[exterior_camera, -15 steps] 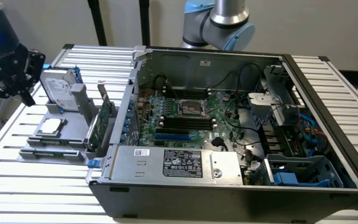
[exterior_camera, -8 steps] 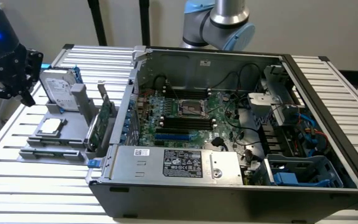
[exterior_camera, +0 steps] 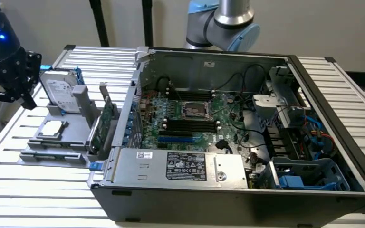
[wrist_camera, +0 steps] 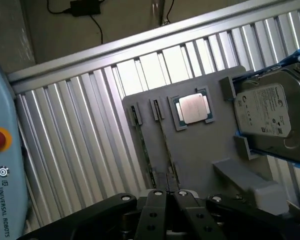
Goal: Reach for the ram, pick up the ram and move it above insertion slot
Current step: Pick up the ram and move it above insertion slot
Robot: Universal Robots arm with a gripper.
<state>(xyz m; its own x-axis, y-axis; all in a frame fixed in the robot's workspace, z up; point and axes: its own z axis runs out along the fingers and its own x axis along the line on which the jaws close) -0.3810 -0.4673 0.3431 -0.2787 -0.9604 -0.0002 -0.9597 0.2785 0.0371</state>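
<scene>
Two thin ram sticks (wrist_camera: pixel 163 137) stand on edge in narrow slots of a grey holder (wrist_camera: pixel 200 150), seen from above in the wrist view. My gripper (wrist_camera: pixel 169 196) hangs above the end of those slots, its black fingers drawn together with nothing between them. In the exterior view the gripper (exterior_camera: pixel 25 95) hovers at the far left, above and beyond the grey holder (exterior_camera: pixel 40 142). The motherboard's black ram slots (exterior_camera: pixel 192 124) lie inside the open computer case (exterior_camera: pixel 233 190).
On the holder also sit a silver processor (wrist_camera: pixel 194 107) and an upright hard drive (wrist_camera: pixel 270 112). A green expansion card (exterior_camera: pixel 110 118) stands between holder and case. The arm's base (exterior_camera: pixel 224 23) is behind the case. Ribbed aluminium table (exterior_camera: pixel 36 199) all around.
</scene>
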